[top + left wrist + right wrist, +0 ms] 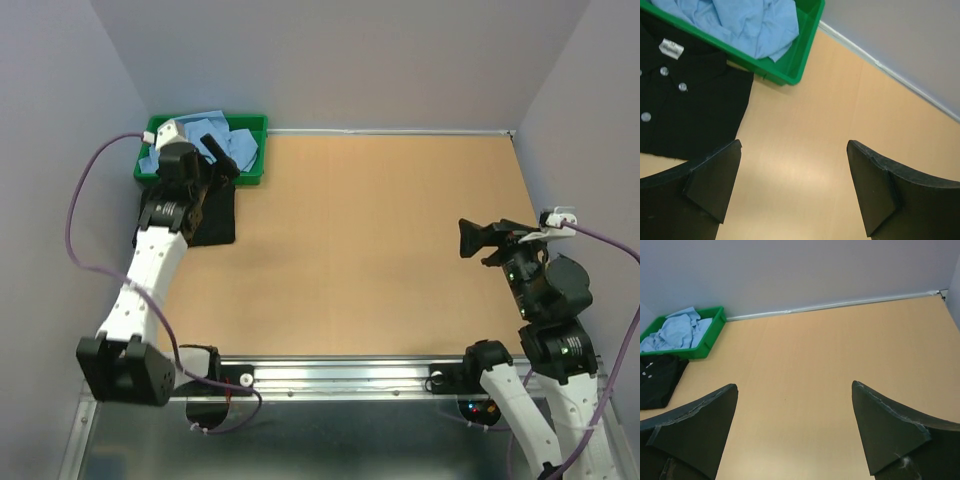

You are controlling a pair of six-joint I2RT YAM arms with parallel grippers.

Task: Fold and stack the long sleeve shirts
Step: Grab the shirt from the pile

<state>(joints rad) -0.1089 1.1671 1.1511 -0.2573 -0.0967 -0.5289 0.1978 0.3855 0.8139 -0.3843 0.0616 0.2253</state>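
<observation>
While black shirt (695, 120) lies folded, blue shirt (735, 20) (crumpled) fills tray (790, 75).

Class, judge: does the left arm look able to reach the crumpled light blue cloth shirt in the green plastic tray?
Probably yes. The left tool hangs open beside the green plastic tray, and the light blue cloth shirt lies uncovered in it, nothing between them.

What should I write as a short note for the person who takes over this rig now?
Left gripper: open, empty, above the table near the green tray.
Right gripper: open, empty, over the table's right side.
Black shirt: flat on the table beside the tray, apparently folded.
Light blue shirt: crumpled in the tray, unfolded.
Left to do: fold it, stack both.
</observation>
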